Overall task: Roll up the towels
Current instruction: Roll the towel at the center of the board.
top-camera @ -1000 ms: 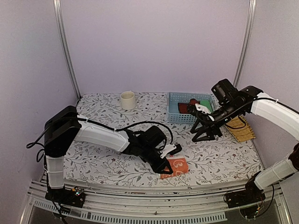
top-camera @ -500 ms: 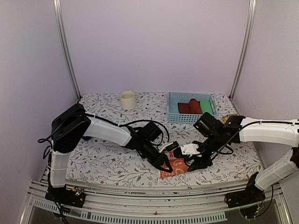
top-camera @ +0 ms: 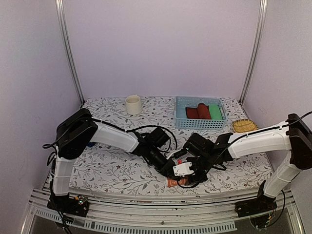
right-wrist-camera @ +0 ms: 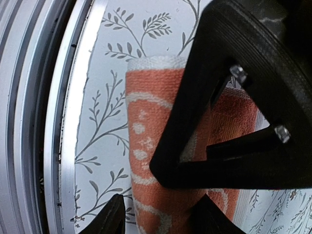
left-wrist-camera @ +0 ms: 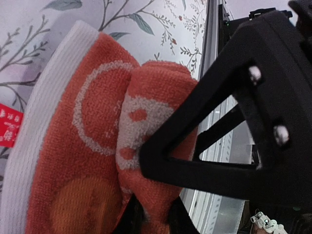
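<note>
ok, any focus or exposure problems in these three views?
Top external: soft even light, no glare; left arm and right arm cover most of the orange towel. Left wrist: towel pile sharp, near finger a detail-less black silhouette. Right wrist: same, dark finger blocking half the frame.

Surfaces you have in view:
Orange-salmon terry-cloth towel (left-wrist-camera: 87, 146) rough, looped; floral-printed table cover (right-wrist-camera: 102, 97) smooth, matt.

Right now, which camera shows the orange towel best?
The left wrist view: the towel fills the frame, its white rings, white border and raised fold all clear. The right wrist view shows one end, partly behind the right hand. The top view shows only an orange sliver.
</note>
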